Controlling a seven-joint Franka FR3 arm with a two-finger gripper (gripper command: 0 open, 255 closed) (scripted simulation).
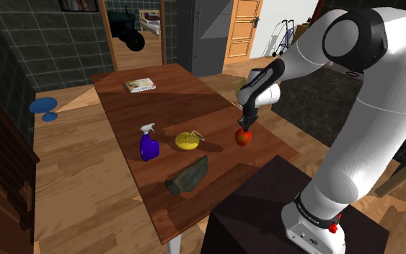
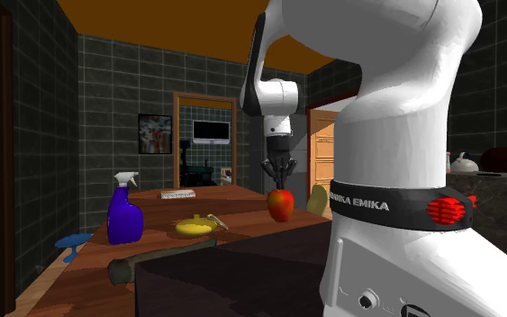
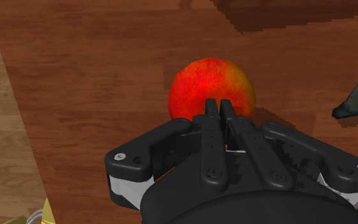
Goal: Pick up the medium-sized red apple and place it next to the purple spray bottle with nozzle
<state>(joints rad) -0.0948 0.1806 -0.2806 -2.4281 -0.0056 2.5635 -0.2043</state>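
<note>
Both jaws had met, or nearly so, and held nothing. The apple [image 3: 212, 83] seemed to rest on the worktop [image 1: 122, 101] directly under their tips, and it was far wider than that slit. Being round, it gave you no long axis to line up on. You would have needed to spread the jaws before lowering. The bottle [image 1: 149, 144] stood well off toward the shoulder view's left, with a yellow thing [image 1: 187, 140] between. The wrist view showed you the closed tips, while the shoulder view showed the route across.
</note>
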